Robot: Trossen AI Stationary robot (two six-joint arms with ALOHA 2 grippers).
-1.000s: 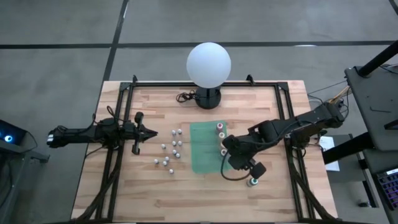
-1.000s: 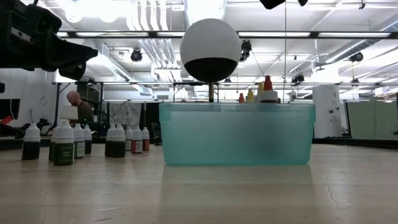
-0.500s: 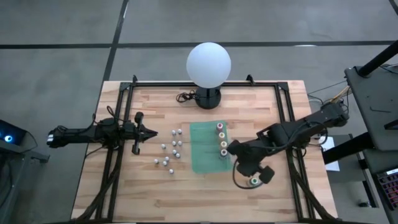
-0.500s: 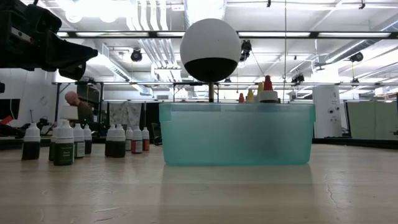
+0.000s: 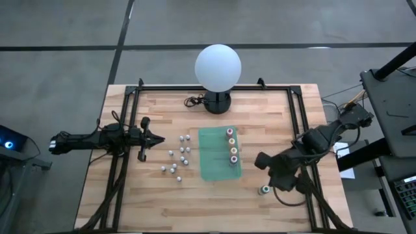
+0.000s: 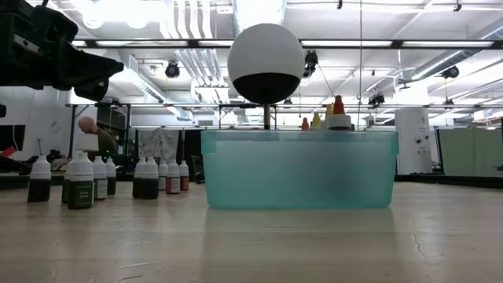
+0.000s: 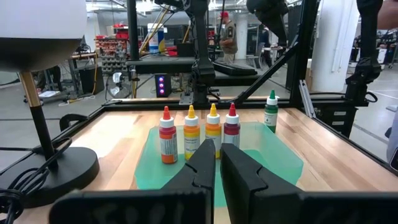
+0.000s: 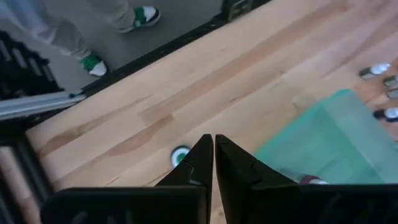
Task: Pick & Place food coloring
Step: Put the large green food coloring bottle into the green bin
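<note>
The green-topped food coloring bottle (image 5: 264,190) stands upright on the bare wood of the table (image 5: 162,201), long axis vertical and its pointed tip up, off the near right corner of the teal bin (image 5: 211,162) and apart from it. In the left wrist view the same bottle (image 7: 270,112) stands alone beyond the bin's edge. Nothing grips it.

Inside the bin, four colored-top bottles (image 5: 233,147) stand upright in a single row along its right side; from the left wrist view their tips (image 7: 199,113) all point up, and they stand shoulder to shoulder.

To the left of the bin, a loose cluster of smaller whitish-capped bottles (image 5: 177,158) stands on the table, also upright; the low view shows them (image 6: 78,179) in a ragged line, caps up.

The right end effector (image 5: 262,160) hangs above the table near the green-topped bottle, fingers pressed together and empty; its wrist view looks down on the green cap (image 8: 180,154) just beyond the fingertips.

The left end effector (image 5: 160,138) waits at the table's left side, fingers together and empty, pointing toward the whitish cluster.

A white globe lamp (image 5: 218,68) stands at the table's far edge.
</note>
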